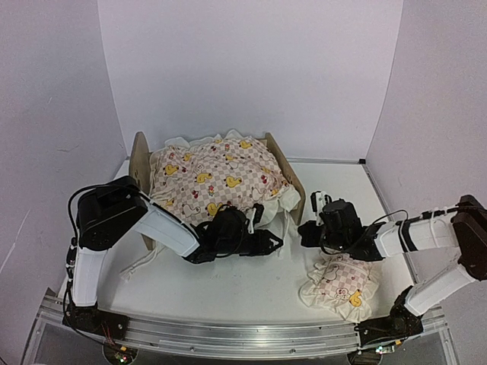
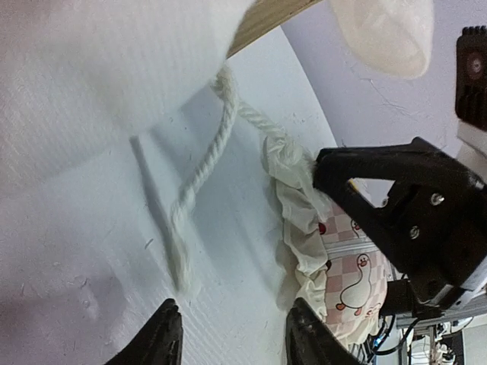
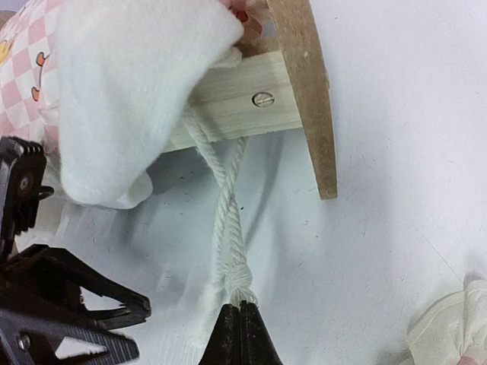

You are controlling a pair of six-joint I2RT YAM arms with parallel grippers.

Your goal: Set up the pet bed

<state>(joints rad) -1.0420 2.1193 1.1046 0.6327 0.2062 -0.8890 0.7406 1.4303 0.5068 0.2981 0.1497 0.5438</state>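
The pet bed (image 1: 286, 164) of light wood stands at centre left, and the cartoon-print quilt (image 1: 217, 179) is heaped over it. A white rope (image 3: 228, 213) hangs from the bed's side rail (image 3: 251, 103) onto the table. My right gripper (image 3: 242, 308) is shut on the frayed end just below the rope's knot. My left gripper (image 2: 234, 334) is open over bare table, with the rope (image 2: 199, 176) lying just ahead of its left finger (image 2: 166, 334). In the top view the left gripper (image 1: 275, 243) and the right gripper (image 1: 304, 231) are close together beside the bed's near right corner.
A frilled duck-print pillow (image 1: 341, 285) lies on the table at the near right, under my right arm; the pillow (image 2: 346, 266) also shows beside my left gripper. Another white cord (image 1: 141, 262) trails from the bed's left side. Walls close in the table.
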